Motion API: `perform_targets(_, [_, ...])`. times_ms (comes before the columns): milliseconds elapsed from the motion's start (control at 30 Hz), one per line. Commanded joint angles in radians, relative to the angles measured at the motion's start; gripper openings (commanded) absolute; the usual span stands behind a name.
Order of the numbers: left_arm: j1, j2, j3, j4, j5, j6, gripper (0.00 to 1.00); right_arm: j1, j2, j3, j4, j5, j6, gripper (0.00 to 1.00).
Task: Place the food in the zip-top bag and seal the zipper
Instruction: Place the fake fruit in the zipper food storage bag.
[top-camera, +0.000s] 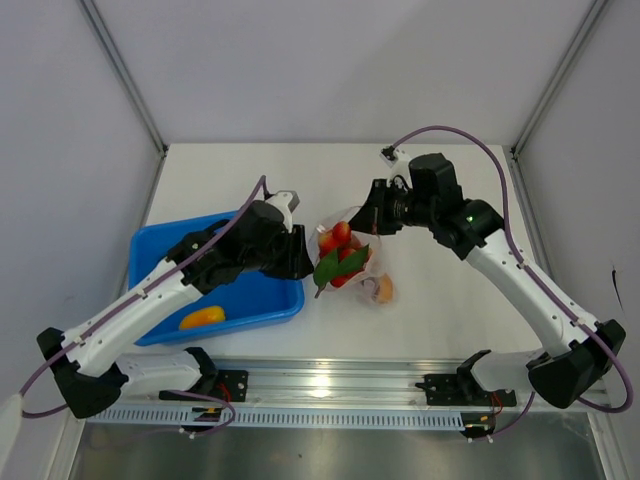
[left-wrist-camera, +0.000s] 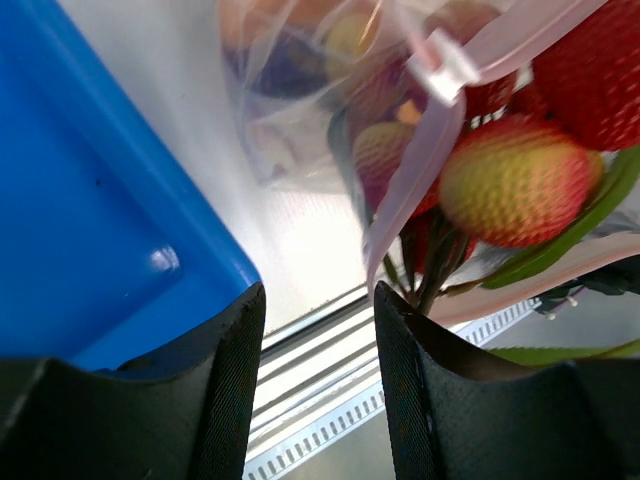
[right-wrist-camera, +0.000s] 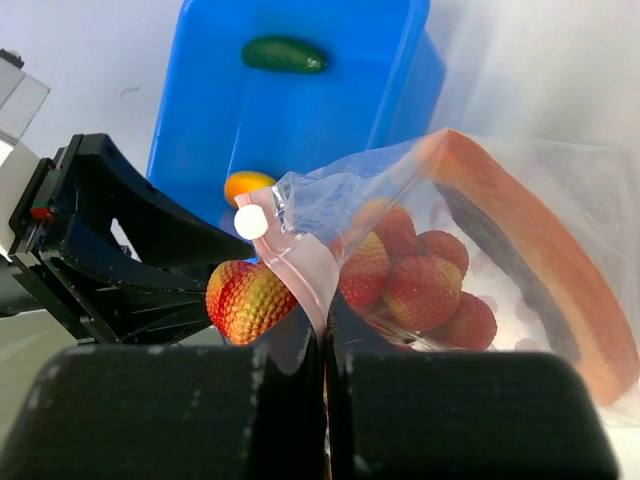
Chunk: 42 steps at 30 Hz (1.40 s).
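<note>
Your right gripper (right-wrist-camera: 325, 400) is pinching the mouth edge of the zip-top bag (right-wrist-camera: 480, 180), jaws clenched on the plastic right at the pinkish zipper strip (left-wrist-camera: 415, 180) and holding the opening up off the bench (top-camera: 440, 320). Your left gripper (left-wrist-camera: 318, 380) is hanging just beside that mouth with jaws released and nothing between them.

The red fruit cluster (top-camera: 341, 240) is sitting in the opening. Most of the fruits are showing through the clear plastic, but one is poking out past the strip, and the green leaves are trailing out toward your left jaws. The orange wedge slice (right-wrist-camera: 530, 250) is lying deep inside, along the far wall.

The bag's mouth is facing up, with its long axis running down from the mouth toward the table, so a push from above would be going straight in. The cluster looks only half seated, though the crinkled film is making that hard to judge.

The yellow-orange piece (top-camera: 203, 317) and the green piece (right-wrist-camera: 283, 54) are waiting in the blue tray (top-camera: 265, 300), on the left arm's side. That arm is nearer for both.
</note>
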Motion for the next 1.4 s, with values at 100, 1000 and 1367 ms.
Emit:
perform_targets(100, [-0.004,0.019,0.015,0.12,0.046,-0.018,0.51,-0.002,-0.037,0.013,0.06,-0.041,0.025,0.0])
perform_targets(1000, [-0.002,0.106,0.366,0.065,0.321,0.056,0.01,-0.002,-0.029,0.198,-0.183,0.245,-0.105,0.0])
perform_targets(1367, [0.002,0.129,0.273,0.081,0.301,0.023,0.01,-0.002,-0.069,0.146,-0.236,0.318,-0.149,0.0])
